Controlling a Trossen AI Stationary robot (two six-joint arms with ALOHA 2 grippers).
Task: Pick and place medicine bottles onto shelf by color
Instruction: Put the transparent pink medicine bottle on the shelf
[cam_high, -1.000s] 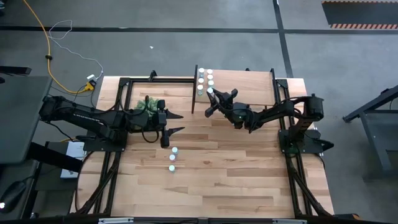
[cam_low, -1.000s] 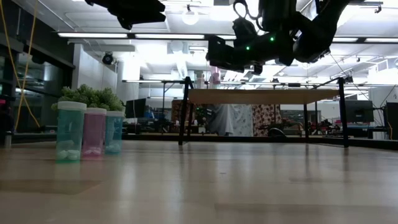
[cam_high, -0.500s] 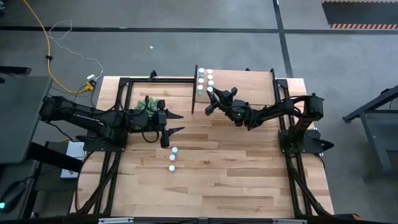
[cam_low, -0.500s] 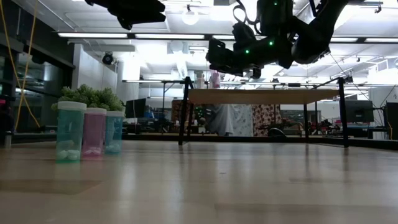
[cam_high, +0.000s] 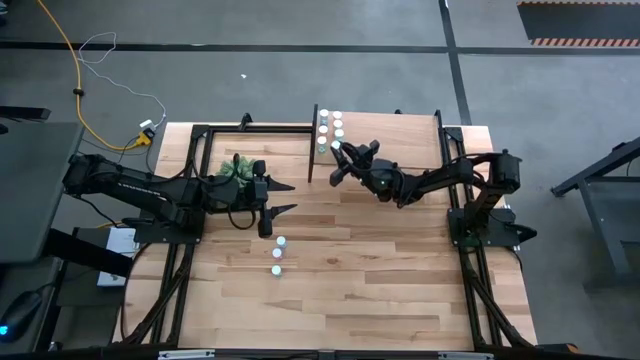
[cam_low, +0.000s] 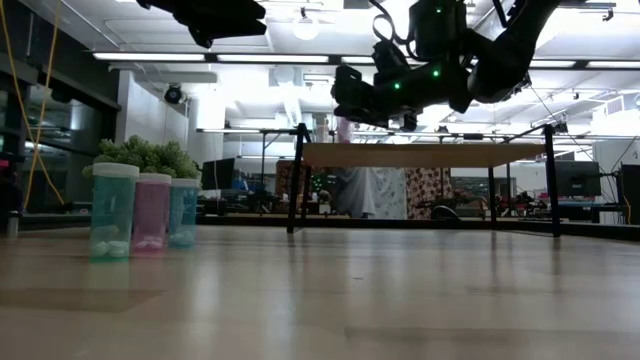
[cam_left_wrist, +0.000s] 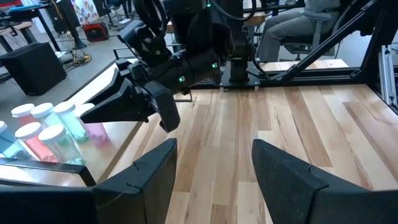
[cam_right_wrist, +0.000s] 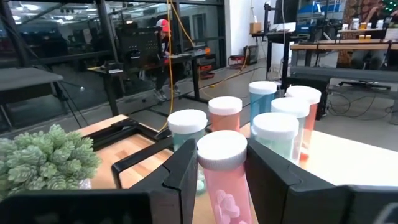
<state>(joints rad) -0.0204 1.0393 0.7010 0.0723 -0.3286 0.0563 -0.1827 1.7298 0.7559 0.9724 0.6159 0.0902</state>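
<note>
The shelf (cam_high: 400, 135) stands at the table's far side, with several white-capped medicine bottles (cam_high: 330, 128) upright on its left end. My right gripper (cam_high: 338, 158) hovers beside them, shut on a pink bottle (cam_right_wrist: 225, 186). In its wrist view the shelf bottles (cam_right_wrist: 273, 127) stand just behind the held one. Three more bottles (cam_high: 278, 255), teal, pink and bluish (cam_low: 150, 212), stand on their bases on the tabletop. My left gripper (cam_high: 292, 197) hangs open over the table left of centre, with nothing between its fingers. My right gripper pinches the pink bottle's body just below its white cap (cam_right_wrist: 222, 149) between its two fingers (cam_right_wrist: 186, 168). The fingers reach in level from the table's right side. The bottle stands nearly upright, cap up, lifted clear of the table.
A bushy green plant (cam_high: 235, 167) sits at the table's far left, behind my left arm. Black frame bars (cam_high: 210, 135) run along the far left corner. Bare wood (cam_high: 400, 270) stretches across the near half of the table.
My right gripper has turned a little and edged toward the bottles on the shelf's left end, keeping the pink bottle in its hold.
</note>
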